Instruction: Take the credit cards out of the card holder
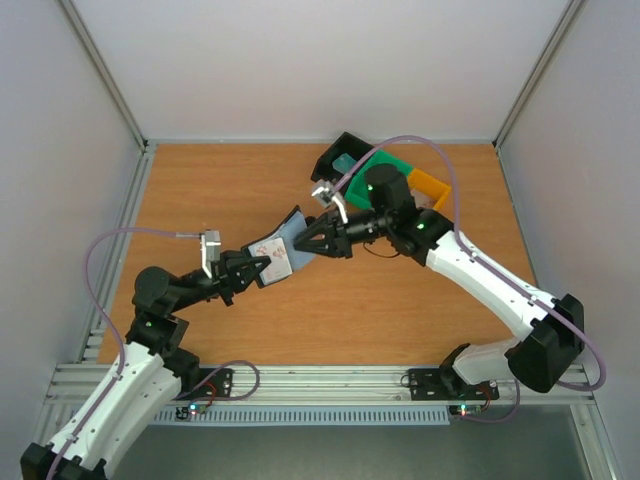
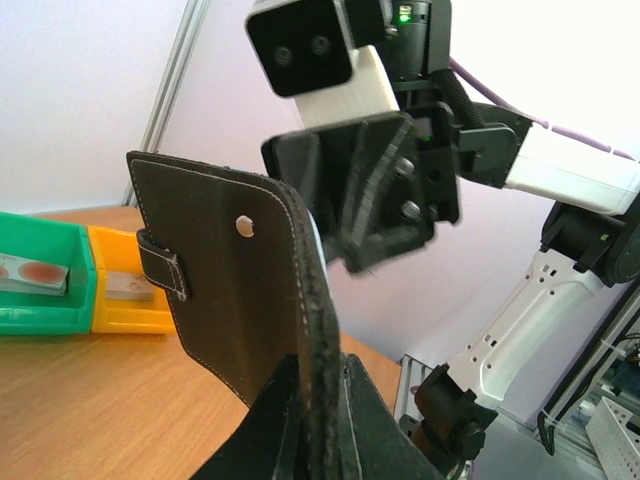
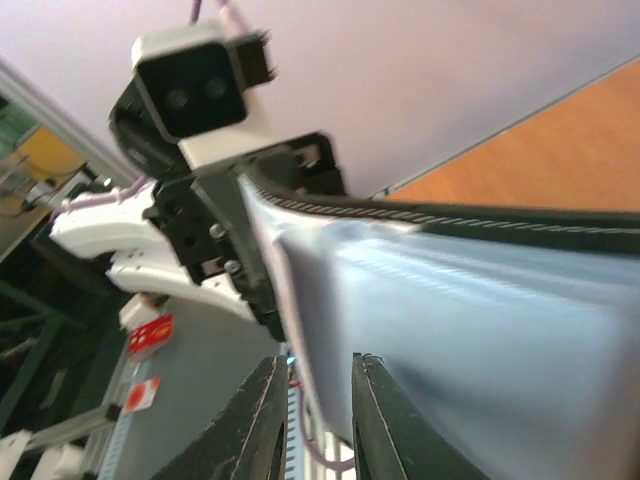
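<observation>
The card holder (image 1: 285,240) hangs open above the table's middle, black outside (image 2: 225,280) and pale blue-grey inside (image 3: 470,330). My left gripper (image 2: 320,365) is shut on its lower edge, and in the top view that gripper (image 1: 256,266) comes in from the left. A whitish card with red print (image 1: 272,257) sits in the near half. My right gripper (image 3: 314,362) is open only a little, its fingers on either side of a pale edge of the inner pocket, with a gap on the left. In the top view it (image 1: 302,240) meets the holder from the right. A teal card (image 1: 345,163) lies in the black tray.
A black tray (image 1: 330,152), a green tray (image 1: 392,160) and an orange tray (image 1: 432,184) stand at the back right. The green tray (image 2: 45,300) holds a card with red spots. White walls and a metal frame bound the table.
</observation>
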